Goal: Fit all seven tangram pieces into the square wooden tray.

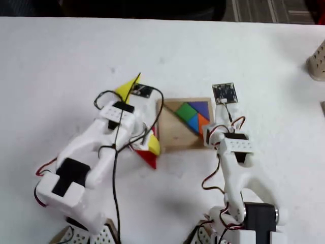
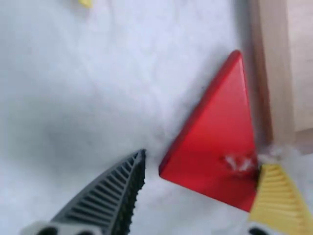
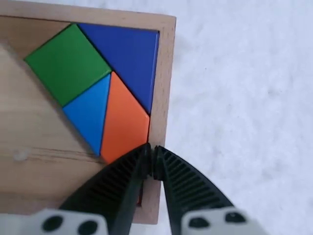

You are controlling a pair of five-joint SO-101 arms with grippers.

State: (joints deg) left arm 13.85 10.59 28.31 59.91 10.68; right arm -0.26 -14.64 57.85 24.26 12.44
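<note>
The square wooden tray (image 1: 175, 136) holds a green square (image 3: 66, 63), a dark blue triangle (image 3: 128, 51), a light blue triangle (image 3: 90, 111) and an orange parallelogram (image 3: 124, 122) in its right part. A red triangle (image 2: 215, 147) lies on the table against the tray's left rim (image 2: 274, 73). My left gripper (image 2: 203, 161) is open around it, the yellow finger (image 2: 276, 196) touching one corner and the black finger (image 2: 115, 193) just off the other side. A large yellow triangle (image 1: 127, 89) lies behind the left arm. My right gripper (image 3: 151, 156) is shut, tips over the tray's right rim (image 3: 164, 73).
The tray's left and near part (image 3: 29, 142) is bare wood. A pale perforated block (image 1: 317, 63) stands at the table's right edge. A bit of a yellow piece (image 2: 85, 2) shows at the far side of the left wrist view. White tabletop stretches all around.
</note>
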